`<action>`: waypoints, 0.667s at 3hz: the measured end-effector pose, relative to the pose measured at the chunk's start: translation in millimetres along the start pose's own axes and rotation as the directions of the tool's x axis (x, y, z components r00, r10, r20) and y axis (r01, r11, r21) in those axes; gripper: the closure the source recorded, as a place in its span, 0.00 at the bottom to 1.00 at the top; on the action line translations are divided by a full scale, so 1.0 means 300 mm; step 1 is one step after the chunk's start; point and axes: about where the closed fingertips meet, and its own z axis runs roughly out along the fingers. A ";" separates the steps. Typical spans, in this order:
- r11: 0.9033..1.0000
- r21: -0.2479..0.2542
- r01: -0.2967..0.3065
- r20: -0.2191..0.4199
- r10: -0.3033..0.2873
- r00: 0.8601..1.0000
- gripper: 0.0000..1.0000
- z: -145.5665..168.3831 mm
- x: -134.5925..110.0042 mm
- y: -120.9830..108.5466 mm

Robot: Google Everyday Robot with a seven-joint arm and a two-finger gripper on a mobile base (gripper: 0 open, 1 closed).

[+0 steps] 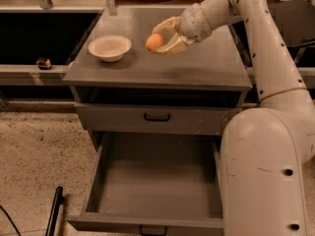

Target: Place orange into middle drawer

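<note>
My gripper (158,39) is shut on the orange (154,42), a small round fruit, and holds it in the air above the grey cabinet top (197,68), to the right of the bowl. The middle drawer (152,181) stands pulled out wide below, with a plain grey floor and side walls and a black handle (152,230) on its front panel. The orange is well above and behind the open drawer.
A shallow beige bowl (110,47) sits on the left of the cabinet top. The closed upper drawer front (157,118) has a black handle. My white arm (266,146) fills the right side. A black rod (53,213) leans at the lower left on the speckled floor.
</note>
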 end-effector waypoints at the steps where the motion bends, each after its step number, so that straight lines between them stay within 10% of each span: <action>1: 0.998 0.026 -0.056 -0.005 0.056 0.998 1.00 0.011 0.049 -0.011; 2: 0.997 0.053 -0.047 -0.007 0.048 0.999 1.00 0.030 0.005 -0.013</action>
